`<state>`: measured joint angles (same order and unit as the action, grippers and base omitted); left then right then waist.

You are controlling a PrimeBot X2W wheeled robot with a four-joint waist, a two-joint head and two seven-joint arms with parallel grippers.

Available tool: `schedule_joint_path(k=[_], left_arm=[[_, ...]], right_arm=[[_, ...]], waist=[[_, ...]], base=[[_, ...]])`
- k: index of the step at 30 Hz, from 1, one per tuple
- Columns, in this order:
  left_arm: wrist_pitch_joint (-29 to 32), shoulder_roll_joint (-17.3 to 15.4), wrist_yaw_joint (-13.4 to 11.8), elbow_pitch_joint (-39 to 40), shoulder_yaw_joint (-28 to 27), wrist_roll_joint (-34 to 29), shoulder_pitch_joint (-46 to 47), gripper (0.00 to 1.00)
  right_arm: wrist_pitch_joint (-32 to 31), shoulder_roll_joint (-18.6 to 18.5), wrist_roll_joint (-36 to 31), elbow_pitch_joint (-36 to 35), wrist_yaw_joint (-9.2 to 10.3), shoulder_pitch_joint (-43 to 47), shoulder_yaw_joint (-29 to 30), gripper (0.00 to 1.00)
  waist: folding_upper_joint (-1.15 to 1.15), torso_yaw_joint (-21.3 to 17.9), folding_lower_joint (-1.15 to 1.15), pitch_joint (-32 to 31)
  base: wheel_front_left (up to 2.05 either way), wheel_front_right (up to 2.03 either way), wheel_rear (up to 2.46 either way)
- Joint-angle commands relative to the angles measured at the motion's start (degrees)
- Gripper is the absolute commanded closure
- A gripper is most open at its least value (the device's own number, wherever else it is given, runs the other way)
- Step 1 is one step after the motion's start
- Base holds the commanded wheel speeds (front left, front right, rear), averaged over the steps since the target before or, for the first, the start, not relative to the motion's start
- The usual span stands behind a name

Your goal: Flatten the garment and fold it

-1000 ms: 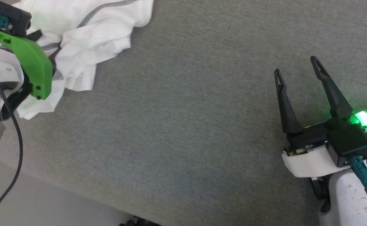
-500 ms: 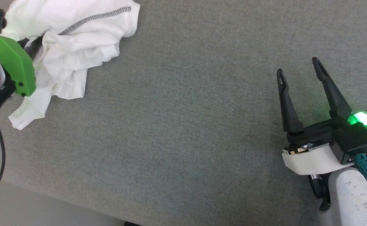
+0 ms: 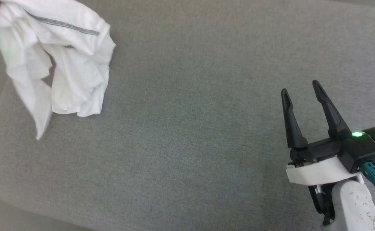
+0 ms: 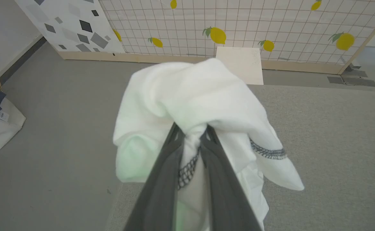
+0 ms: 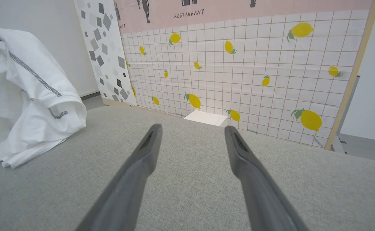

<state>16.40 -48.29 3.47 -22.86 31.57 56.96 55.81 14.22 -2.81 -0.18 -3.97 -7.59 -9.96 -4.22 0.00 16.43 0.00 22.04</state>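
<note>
Worktop (image 3: 190, 128) first: grey and wide. At its left end the white shirt (image 3: 65, 64) hangs crumpled, long side downward, tail brushing the surface, pinched tight in the left fingers (image 4: 161, 179). The right fingers (image 3: 292, 122), spread and empty, wait well apart.
</note>
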Motion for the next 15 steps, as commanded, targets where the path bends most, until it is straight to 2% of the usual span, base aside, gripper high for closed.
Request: schedule_joint_path(k=[1, 5, 8, 10, 15], left_arm=[[-0.1, -0.6, -1.0, 1.4, -1.1, 1.1, 1.7, 1.0], [0.6, -1.0, -3.6, 5.6, -3.2, 2.6, 3.3, 1.0], [0.9, -1.1, -6.6, 8.7, -3.9, 1.6, 5.3, 1.0], [1.4, 0.4, -8.9, 10.8, -4.4, 2.0, 6.6, 1.0], [3.3, 3.4, -12.5, 15.5, -5.2, 3.4, 10.4, 1.0]], right_arm=[[0.5, -0.1, 0.8, 0.4, 0.1, 0.9, 0.3, 0.0], [0.7, -0.1, 2.0, 1.2, 0.1, 2.3, 1.2, 0.0], [0.7, -0.1, 2.9, 1.1, 0.1, 3.1, 2.3, 0.0], [0.8, -0.1, 3.4, 0.8, 0.1, 3.6, 3.2, 0.0], [0.8, -0.1, 4.6, 0.4, 0.1, 4.6, 5.5, 0.0]], waist=[[0.0, -2.5, 0.0, -5.3], [0.0, -4.0, 0.0, -7.9], [0.0, -5.3, 0.0, -9.5], [0.0, -6.0, 0.0, -10.5], [0.0, -8.2, 0.0, -12.7]], base=[[0.0, 0.0, 0.0], [0.0, 0.0, 0.0], [0.0, 0.0, 0.0], [0.0, 0.0, 0.0], [0.0, 0.0, 0.0]])
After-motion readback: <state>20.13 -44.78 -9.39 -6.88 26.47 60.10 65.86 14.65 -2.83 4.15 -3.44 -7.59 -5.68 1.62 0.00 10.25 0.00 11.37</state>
